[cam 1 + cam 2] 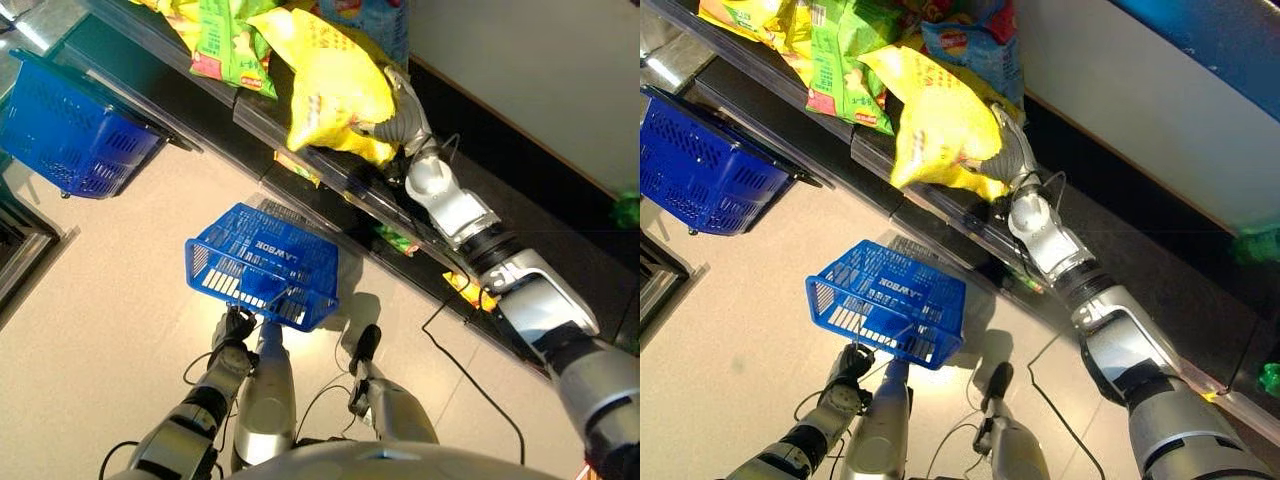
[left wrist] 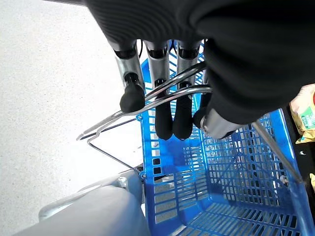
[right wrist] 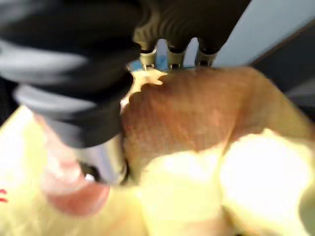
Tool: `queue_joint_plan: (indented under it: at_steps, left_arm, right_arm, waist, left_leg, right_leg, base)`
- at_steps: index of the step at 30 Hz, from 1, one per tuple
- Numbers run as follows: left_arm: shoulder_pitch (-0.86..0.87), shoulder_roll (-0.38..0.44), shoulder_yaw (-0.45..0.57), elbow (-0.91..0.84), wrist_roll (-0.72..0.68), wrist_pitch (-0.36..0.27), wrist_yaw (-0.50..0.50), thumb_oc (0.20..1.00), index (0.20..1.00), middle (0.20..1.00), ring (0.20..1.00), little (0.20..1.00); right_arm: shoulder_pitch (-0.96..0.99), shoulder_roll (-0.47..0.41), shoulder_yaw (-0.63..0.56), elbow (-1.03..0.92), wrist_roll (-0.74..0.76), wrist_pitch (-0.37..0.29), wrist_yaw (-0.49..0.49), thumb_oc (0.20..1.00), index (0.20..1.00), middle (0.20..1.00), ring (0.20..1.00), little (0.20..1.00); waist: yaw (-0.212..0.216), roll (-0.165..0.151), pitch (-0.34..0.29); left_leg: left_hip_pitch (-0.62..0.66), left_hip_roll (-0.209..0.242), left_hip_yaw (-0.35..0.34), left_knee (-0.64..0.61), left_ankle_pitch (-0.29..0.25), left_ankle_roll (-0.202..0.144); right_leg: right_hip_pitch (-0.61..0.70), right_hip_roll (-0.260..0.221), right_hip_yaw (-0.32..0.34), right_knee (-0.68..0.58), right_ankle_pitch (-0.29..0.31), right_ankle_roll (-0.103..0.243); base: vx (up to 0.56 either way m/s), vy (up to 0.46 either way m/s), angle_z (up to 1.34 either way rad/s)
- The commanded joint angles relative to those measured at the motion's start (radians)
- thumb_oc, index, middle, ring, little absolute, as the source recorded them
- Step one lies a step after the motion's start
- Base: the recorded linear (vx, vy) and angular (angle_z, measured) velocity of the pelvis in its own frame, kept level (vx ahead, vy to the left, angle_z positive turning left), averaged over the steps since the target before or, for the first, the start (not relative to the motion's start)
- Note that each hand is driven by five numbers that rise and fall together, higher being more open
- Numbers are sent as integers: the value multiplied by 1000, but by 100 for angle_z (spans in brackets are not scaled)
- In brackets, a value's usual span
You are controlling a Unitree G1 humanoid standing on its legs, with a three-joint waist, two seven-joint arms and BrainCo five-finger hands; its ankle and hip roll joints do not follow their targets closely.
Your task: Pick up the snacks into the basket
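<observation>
On the dark shelf [image 1: 300,135], yellow snack bag [image 1: 335,95]

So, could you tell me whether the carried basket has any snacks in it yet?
Empty as far as shown: the blue basket hanging from the left robot hand shows bare mesh.

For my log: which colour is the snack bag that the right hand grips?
Yellow. The snack bag in the right hand shows best in the right eye view.
</observation>
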Motion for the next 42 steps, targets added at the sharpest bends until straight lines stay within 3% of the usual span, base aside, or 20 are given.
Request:
queue_joint_plan:
  at_steps: [1,16,28,34,42]
  left_arm:
    - [54,2,-45,30,-21,17,25,200,200,200,200,200]
    - [87,-4,-2,-10,-5,19,15,200,200,200,200,200]
    - [139,19,72,-44,0,14,-22,200,200,200,200,200]
    - [154,18,98,-22,7,22,-55,200,200,200,200,200]
    - [162,7,126,4,20,31,-87,200,200,200,200,200]
  right_arm:
    - [-30,27,3,28,-13,-16,12,200,200,200,200,200]
    - [313,4,-162,-73,91,-55,-8,200,200,200,200,200]
    - [482,-217,-444,-299,202,-117,-43,200,200,200,200,200]
    - [583,-302,-598,-508,276,-168,-9,200,200,200,200,200]
    - [759,-267,-666,-707,360,-189,122,200,200,200,200,200]
  waist:
    - [51,-37,0]
    - [4,-25,-23]
    - [-43,-13,-76]
    - [-87,-14,-120]
    - [-125,-5,-160]
  left_leg:
    - [37,-82,65,-40,-60,75]
    - [66,-86,65,-44,-69,78]
    - [116,-105,74,-44,-88,87]
    - [157,-103,92,-45,-100,86]
    - [191,-90,110,-46,-108,83]
  right_leg:
    - [-48,-55,44,4,68,68]
    - [-33,-53,57,4,57,64]
    - [-3,-58,67,14,51,67]
    - [18,-53,84,16,44,66]
    - [35,-48,94,21,33,62]
  base:
    - [0,0,0]
    - [-7,-1,3]
    - [-3,-5,5]
    - [15,-9,-6]
    - [25,-22,-10]
